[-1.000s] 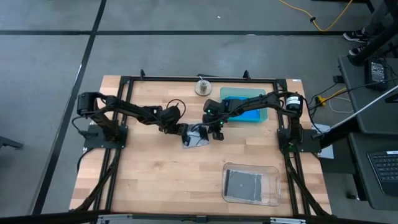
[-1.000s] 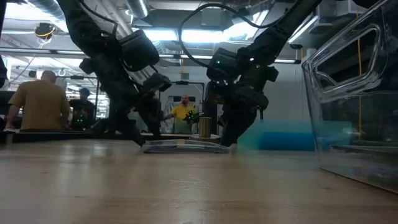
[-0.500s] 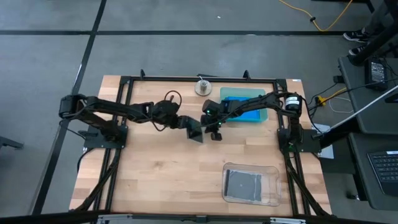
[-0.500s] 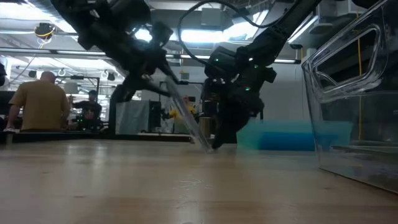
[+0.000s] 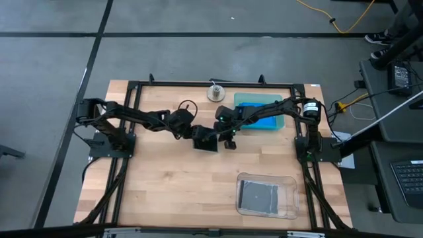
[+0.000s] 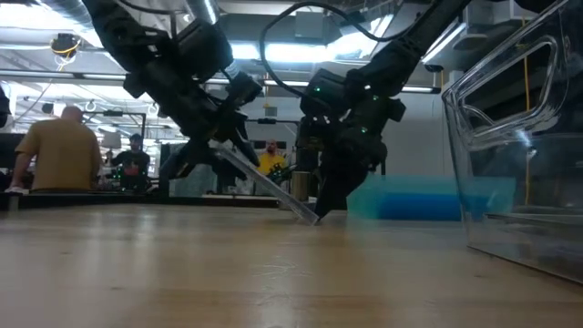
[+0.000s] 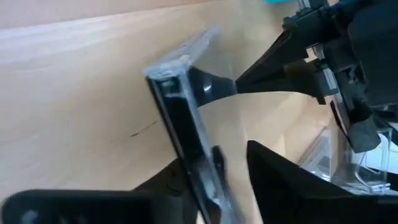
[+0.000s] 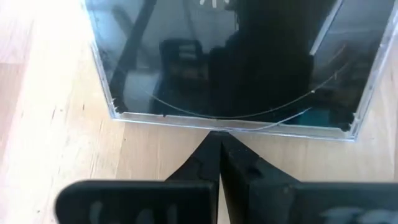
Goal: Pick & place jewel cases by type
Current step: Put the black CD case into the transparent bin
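Observation:
A dark squarish jewel case (image 5: 207,140) stands tilted at the table's middle. Its right edge (image 6: 312,219) rests on the wood and its left edge is raised. My left gripper (image 5: 197,135) holds that raised edge. My right gripper (image 5: 229,141) is shut, and its tips sit on the table at the case's low edge. A teal tray (image 5: 277,122) at the back right holds blue cases (image 5: 264,119). A clear tray (image 5: 266,178) at the front right holds another dark case (image 5: 259,196). My left gripper pinches the case's raised left edge (image 7: 208,180) between its two fingers, one on each flat face. The fingers slant down from the table's left. The case hangs tilted from them, its opposite edge on the table. My right gripper's shut fingertips (image 8: 219,142) meet the middle of the case's low edge (image 8: 217,122) at table level. They slant down from the table's right.
A small metal cylinder (image 5: 215,92) stands at the far edge, left of the teal tray. In the low view the clear tray's wall (image 6: 510,137) rises at the right. People stand in the room beyond the table. Bare wood lies at the front left.
The dark case lay flat on the table a second ago. My left gripper has risen with the case's left edge, tipping it up about its right edge. That right edge stayed on the table against my still right gripper. The tilt was steeper half a second ago than now.

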Available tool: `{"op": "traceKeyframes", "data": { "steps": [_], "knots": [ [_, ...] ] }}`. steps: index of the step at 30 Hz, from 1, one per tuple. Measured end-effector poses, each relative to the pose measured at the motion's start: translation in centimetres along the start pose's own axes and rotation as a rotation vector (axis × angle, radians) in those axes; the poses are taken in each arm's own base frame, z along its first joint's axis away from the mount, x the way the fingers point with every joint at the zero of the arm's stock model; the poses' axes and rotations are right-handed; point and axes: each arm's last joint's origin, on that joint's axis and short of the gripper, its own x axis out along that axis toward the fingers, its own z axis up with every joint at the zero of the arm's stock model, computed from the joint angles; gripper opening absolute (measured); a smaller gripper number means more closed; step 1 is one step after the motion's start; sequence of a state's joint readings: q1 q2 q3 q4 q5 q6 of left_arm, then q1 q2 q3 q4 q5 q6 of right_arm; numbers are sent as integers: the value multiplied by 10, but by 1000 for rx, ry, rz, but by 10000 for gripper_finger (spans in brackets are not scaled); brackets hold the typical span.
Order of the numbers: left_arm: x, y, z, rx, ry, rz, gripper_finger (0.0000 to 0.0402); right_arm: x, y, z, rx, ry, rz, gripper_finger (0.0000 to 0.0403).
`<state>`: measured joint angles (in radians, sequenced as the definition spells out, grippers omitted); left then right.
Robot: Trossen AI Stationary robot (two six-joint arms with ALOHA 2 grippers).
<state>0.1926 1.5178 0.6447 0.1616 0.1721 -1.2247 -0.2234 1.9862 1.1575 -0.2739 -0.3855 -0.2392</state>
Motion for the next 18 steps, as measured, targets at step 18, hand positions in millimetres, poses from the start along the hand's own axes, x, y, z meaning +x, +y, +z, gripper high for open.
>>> {"op": "traceKeyframes", "data": {
  "steps": [18],
  "knots": [
    [-100,-23,0,207,-144,-79,17,-86,9,95,-104,-42,-130,10]
  ]
}}
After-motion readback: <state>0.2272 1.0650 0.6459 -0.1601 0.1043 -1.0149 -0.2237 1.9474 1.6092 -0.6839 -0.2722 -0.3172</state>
